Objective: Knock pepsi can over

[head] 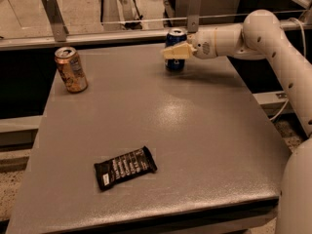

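the pepsi can (175, 65) stands upright near the counter's (204, 135) far edge, right of centre. the gripper (169, 51) lies across its front, reaching in from the right; whether the jaws are released or clenched cannot be told. an orange-tan can (71, 70) stands far left, and a dark wrapped bar (125, 167) lies near the front.
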`<control>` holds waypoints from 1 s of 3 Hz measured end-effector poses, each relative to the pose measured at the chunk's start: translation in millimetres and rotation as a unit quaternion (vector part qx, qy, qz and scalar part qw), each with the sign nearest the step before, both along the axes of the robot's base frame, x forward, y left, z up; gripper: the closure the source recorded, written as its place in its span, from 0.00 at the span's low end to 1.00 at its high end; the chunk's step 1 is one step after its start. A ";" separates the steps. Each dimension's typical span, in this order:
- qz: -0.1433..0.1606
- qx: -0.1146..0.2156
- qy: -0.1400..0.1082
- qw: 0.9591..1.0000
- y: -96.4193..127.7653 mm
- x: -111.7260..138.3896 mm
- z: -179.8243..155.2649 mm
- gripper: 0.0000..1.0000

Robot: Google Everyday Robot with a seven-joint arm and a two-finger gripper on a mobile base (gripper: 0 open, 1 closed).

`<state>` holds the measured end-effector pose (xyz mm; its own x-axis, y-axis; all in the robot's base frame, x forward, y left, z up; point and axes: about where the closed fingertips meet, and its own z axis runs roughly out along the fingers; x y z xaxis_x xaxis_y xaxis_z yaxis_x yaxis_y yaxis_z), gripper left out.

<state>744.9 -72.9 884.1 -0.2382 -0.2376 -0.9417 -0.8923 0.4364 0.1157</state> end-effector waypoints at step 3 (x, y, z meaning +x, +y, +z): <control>0.119 -0.213 -0.059 0.968 -6.3 -97.9 22.4 1.00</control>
